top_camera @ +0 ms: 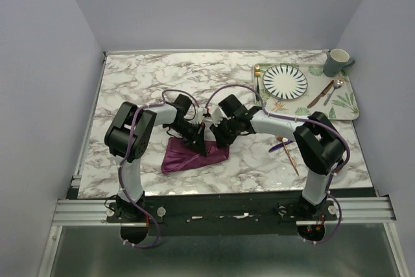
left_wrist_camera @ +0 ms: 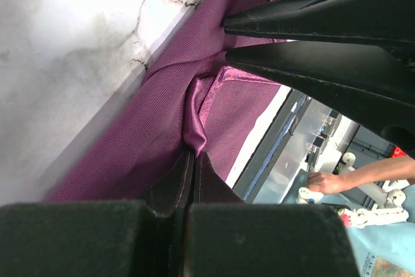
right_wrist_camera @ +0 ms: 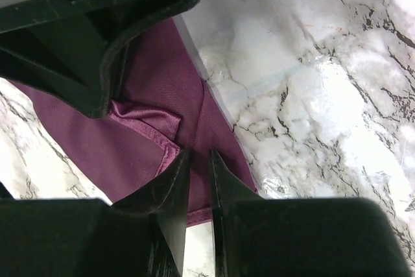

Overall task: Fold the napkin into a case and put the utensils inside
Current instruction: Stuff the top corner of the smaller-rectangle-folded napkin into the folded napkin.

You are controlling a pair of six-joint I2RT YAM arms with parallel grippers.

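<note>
The plum-purple napkin [top_camera: 188,157] lies crumpled and partly folded on the marble near the front, and both arms meet over its right part. My left gripper [top_camera: 198,139] is shut, pinching a raised fold of the napkin [left_wrist_camera: 149,121] between its tips [left_wrist_camera: 194,154]. My right gripper [top_camera: 213,135] faces it, its jaws a narrow gap apart [right_wrist_camera: 196,154] just over the napkin [right_wrist_camera: 142,154], next to a turned-over hemmed corner. Nothing shows pinched between them. The copper fork [top_camera: 292,157] and the blue knife [top_camera: 279,147] lie crossed on the table to the right of the napkin.
A leaf-patterned tray [top_camera: 343,105] at the back right holds a striped plate [top_camera: 285,81], a grey-green mug [top_camera: 336,61], a silver spoon [top_camera: 334,89], a brown knife [top_camera: 321,94] and a gold utensil [top_camera: 257,82]. The napkin lies close to the table's front edge.
</note>
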